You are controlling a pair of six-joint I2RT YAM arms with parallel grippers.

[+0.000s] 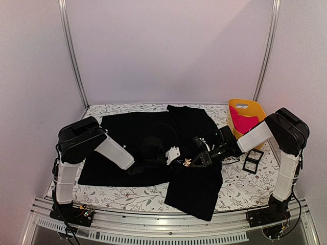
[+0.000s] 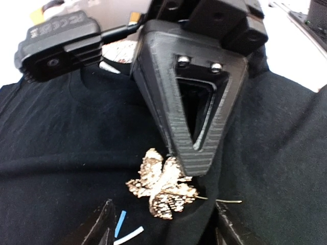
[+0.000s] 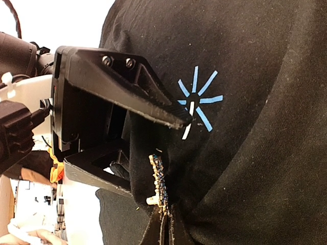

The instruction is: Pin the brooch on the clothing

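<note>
- Yellow plastic bin point(image 1: 240, 106), behind the shirt's right edge: holds a crumpled pink garment point(image 1: 244, 124).
- Shirt point(image 1: 133, 132): black, soft knit, spread on a floral table cover point(image 1: 240, 186); pale blue star print point(image 3: 196, 99).
- Brooch point(image 2: 162, 184): pale gold, butterfly-shaped, rough metal, on the shirt just beside the print.
- Right gripper point(image 3: 163, 224): pinched closed on the brooch.
- Left gripper point(image 3: 153, 150): fingers apart, a fold of shirt between them.
- Small black square frame point(image 1: 252, 161), right of the shirt.
</note>
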